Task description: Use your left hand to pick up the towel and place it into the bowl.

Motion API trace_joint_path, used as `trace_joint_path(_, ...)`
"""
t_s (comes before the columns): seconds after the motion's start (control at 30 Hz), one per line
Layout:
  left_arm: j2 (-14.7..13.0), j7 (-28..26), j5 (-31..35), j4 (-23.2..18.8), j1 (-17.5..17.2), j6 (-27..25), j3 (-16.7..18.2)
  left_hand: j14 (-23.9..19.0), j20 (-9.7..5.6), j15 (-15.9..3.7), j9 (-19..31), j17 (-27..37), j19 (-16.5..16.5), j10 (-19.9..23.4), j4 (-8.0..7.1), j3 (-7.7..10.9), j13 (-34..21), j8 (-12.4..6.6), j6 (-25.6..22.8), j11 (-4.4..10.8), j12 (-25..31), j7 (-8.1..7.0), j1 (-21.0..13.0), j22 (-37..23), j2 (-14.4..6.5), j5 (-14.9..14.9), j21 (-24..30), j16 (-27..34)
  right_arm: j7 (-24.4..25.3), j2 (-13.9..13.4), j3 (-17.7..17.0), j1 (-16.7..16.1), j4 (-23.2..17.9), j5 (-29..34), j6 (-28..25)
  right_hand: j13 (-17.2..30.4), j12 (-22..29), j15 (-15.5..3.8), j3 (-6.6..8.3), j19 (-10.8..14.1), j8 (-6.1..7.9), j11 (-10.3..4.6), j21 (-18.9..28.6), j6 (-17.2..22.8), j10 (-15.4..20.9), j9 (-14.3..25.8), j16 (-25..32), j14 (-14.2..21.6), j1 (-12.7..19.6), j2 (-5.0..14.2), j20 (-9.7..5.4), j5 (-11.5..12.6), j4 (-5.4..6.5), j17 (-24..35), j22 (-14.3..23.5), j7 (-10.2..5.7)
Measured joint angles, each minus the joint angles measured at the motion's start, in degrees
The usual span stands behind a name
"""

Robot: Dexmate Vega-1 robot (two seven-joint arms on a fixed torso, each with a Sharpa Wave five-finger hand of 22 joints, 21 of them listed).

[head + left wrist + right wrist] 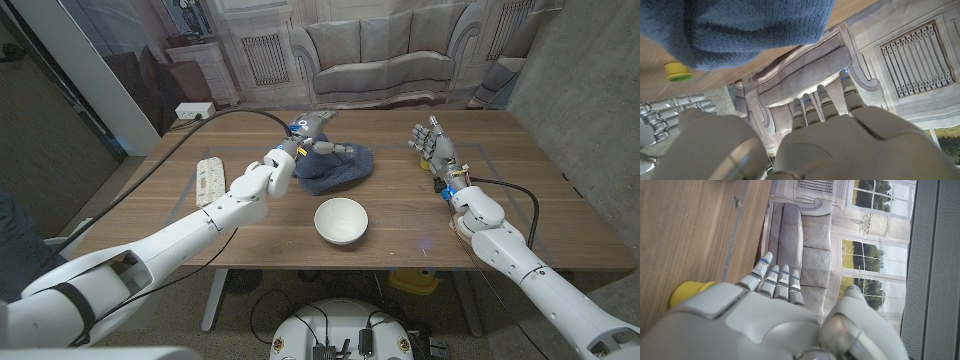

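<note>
Presently the left hand (312, 128) is hovering open-fingered over the crumpled blue knitted towel (338, 166), evidently positioning to grasp.

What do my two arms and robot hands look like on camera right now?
Both arms are glossy white shells with rounded segments. The left arm has a dark band near the shoulder. The left robot hand and right robot hand are grey metal with jointed fingers and small blue marks. A black cable runs along each forearm; orange shows at the right wrist.
</note>
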State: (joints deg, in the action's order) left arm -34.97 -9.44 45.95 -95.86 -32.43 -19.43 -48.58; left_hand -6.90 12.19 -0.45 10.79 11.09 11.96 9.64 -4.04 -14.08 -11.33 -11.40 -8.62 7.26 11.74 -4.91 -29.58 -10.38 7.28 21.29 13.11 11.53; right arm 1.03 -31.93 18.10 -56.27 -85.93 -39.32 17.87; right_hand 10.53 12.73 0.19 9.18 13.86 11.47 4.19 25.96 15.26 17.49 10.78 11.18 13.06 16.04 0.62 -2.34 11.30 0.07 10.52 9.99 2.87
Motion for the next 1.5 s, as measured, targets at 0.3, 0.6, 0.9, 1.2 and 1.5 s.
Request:
trace_joint_path(0.3, 0.35, 0.93, 0.52, 0.42, 0.3, -0.12, -0.54, 0.0, -0.02, 0.0, 0.0, 0.0, 0.61, 0.01, -0.01, -0.36, 0.01, 0.0, 0.0, 0.0, 0.0, 0.0, -0.3, 0.0, 0.29, 0.0, 0.0, 0.0, -0.04, -0.08, -0.03, 0.23, -0.07, 0.0, -0.16, 0.0, 0.0, 0.0, 0.0, 0.0, 0.0, 0.21, -0.34, 0.0, 0.2, 0.0, 0.0, 0.0, 0.0, 0.0, 0.0, 0.0, 0.0, 0.0, 0.0, 0.0)
trace_joint_path(0.6, 0.91, 1.19, 0.55, 1.38, 0.38, -0.02, -0.94, 0.0, -0.02, -0.01, 0.0, -0.01, 1.22, 0.01, -0.08, -0.41, 0.01, 0.0, -0.01, -0.01, 0.0, 0.0, -0.32, -0.01, 0.27, 0.33, 0.0, 0.0, -0.38, 0.03, -0.03, 0.47, 0.41, -0.12, -0.16, 0.0, 0.0, 0.0, 0.0, 0.0, 0.0, 0.21, -0.64, 0.0, 0.2, 0.0, 0.0, 0.0, 0.0, 0.0, 0.0, 0.0, 0.0, 0.0, 0.0, 0.0)
trace_joint_path(0.9, 1.52, 1.39, 0.05, 2.61, 0.51, 0.05, -1.43, -0.01, 0.18, -0.01, 0.0, -0.01, 1.42, 0.01, 0.07, -0.56, 0.01, 0.0, -0.01, -0.01, 0.0, 0.0, -0.63, -0.01, -0.04, 0.33, 0.0, 0.0, -0.76, 0.19, -0.03, 0.67, 1.04, -0.36, -0.13, 0.0, -0.02, 0.0, -0.24, 0.0, 0.0, 0.21, -0.64, 0.0, 0.2, 0.0, 0.0, 0.0, 0.23, 0.23, 0.0, 0.0, -0.24, 0.0, 0.0, 0.0)
trace_joint_path(1.2, 2.02, 1.39, -0.45, 3.78, 0.68, 0.1, -2.14, -0.35, 0.11, -0.35, 0.0, -0.01, 1.75, 0.02, 0.07, -0.56, 0.01, 0.0, -0.01, 0.43, 0.0, 0.0, -0.94, -0.01, -0.35, 0.55, 0.0, 0.0, -1.12, 0.44, 0.02, 0.89, 1.67, -0.58, 0.09, 0.0, -0.23, 0.0, -0.24, 0.11, 0.0, 0.21, -0.96, 0.0, 0.2, 0.0, 0.0, 0.0, 0.23, 0.23, 0.11, 0.0, -0.24, 0.0, 0.0, 0.0)
trace_joint_path(1.5, 2.16, 1.34, 0.12, 4.4, 0.86, -0.24, -3.07, -0.35, 0.18, -0.35, -0.01, -0.01, 1.82, 0.33, 0.08, -0.56, 0.01, 0.0, -0.01, 0.74, 0.0, 0.0, -1.24, -0.01, -0.65, 0.76, -0.13, 0.0, -1.44, 0.66, 0.05, 1.04, 2.13, -0.7, 0.46, 0.0, -0.23, 0.0, -0.24, 0.1, 0.0, 0.21, -1.18, 0.0, 0.19, 0.0, 0.0, 0.0, 0.23, 0.23, 0.11, 0.0, -0.24, 0.0, 0.0, 0.0)
